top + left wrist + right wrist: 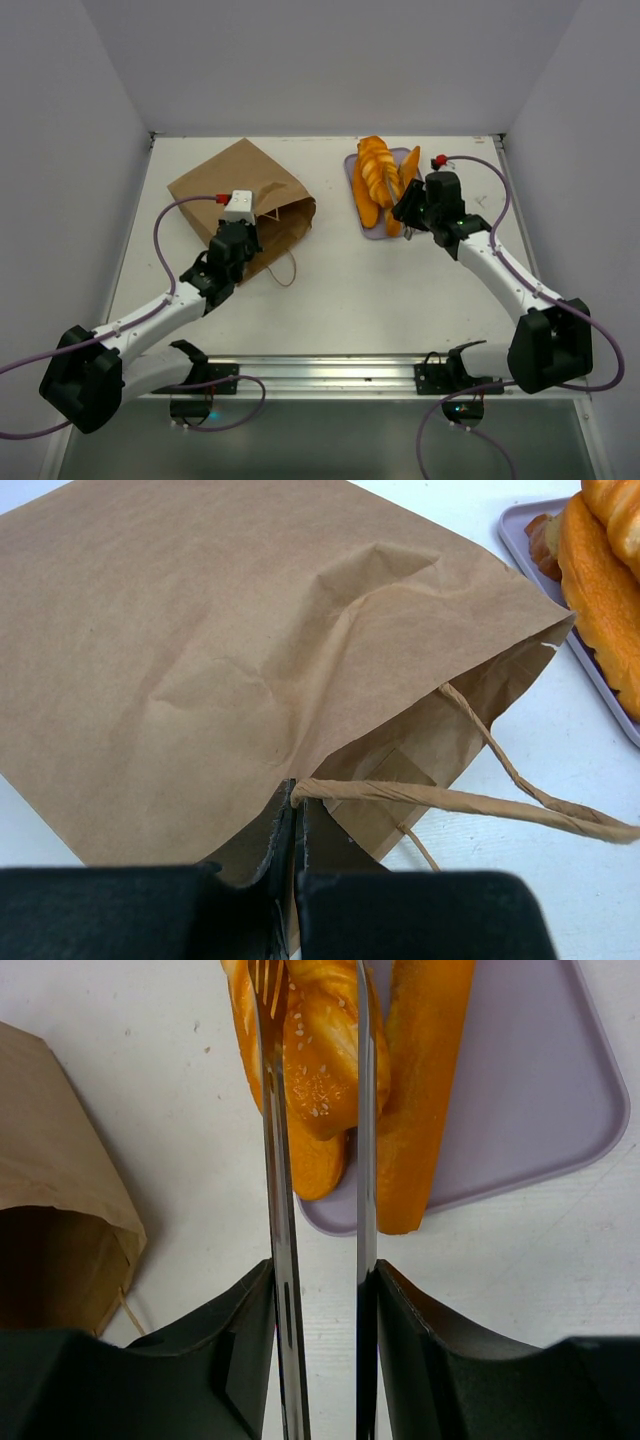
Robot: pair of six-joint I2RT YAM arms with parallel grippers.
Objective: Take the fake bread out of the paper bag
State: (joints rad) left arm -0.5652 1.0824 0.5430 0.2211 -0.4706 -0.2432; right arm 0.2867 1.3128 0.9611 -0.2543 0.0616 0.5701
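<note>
The brown paper bag (235, 190) lies flat on the table with its mouth facing right, and it fills the left wrist view (200, 650). My left gripper (252, 232) (293, 800) is shut on the bag's near rim, right where a string handle (480, 802) comes out. Several pieces of fake bread (378, 180) lie on a lavender tray (408, 156). My right gripper (410, 210) (322, 1270) holds metal tongs (275, 1160). The tongs' two arms stand apart on either side of a seeded roll (325, 1070), with a long baguette (425, 1090) beside it.
The bag's second handle loop (287, 268) trails on the table towards the near edge. The tray (530, 1090) sits at the back, just right of the middle. White walls close in the table on three sides. A metal rail (320, 368) runs along the near edge.
</note>
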